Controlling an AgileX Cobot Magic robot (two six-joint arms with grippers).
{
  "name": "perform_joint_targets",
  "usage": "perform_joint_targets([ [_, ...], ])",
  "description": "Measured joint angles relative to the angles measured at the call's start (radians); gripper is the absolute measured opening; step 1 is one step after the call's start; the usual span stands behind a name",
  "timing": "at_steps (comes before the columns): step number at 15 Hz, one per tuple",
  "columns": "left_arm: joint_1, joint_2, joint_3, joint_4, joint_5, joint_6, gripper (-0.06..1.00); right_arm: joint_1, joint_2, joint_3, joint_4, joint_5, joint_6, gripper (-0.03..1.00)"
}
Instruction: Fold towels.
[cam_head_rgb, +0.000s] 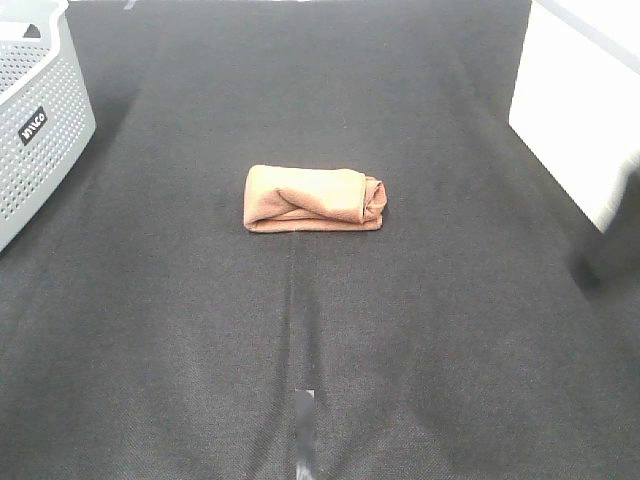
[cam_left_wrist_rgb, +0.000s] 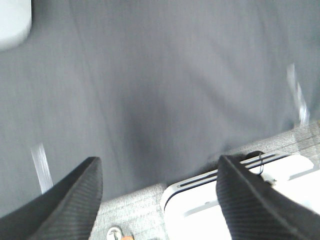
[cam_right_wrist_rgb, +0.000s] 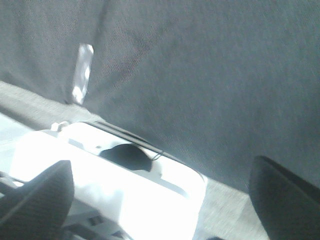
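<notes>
Fingers of both grippers stand spread and empty, well away from the towel, which lies folded into a compact bundle mid-cloth, basket far off to its left. What remains, I judge, is tidying — press the loose right end flat without dragging it. Both arms hang back over the table's near edge, a blur at the right edge being perhaps the right arm.

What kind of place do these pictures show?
Probably a robot test bench set up for laundry tasks, not a home: a table covered in dark cloth, one folded brown towel in its middle, and a grey perforated basket at the edge.
</notes>
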Motion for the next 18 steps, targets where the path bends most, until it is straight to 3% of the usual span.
perform_joint_targets([
  [4, 0.0, -0.384, 0.218, -0.005, -0.02, 0.078, 0.63, 0.0, -0.34, 0.216, -0.085, -0.026, -0.019, 0.89],
  [8, 0.0, -0.64, 0.319, -0.043, -0.08, 0.171, 0.63, 0.0, -0.674, 0.328, -0.115, -0.051, -0.037, 0.89],
  [12, 0.0, -0.663, 0.352, -0.047, -0.151, 0.18, 0.63, 0.0, -0.818, 0.332, -0.142, -0.068, -0.051, 0.89],
  [18, 0.0, -0.663, 0.352, -0.047, -0.156, 0.181, 0.63, 0.0, -0.822, 0.341, -0.155, -0.085, -0.05, 0.89],
])
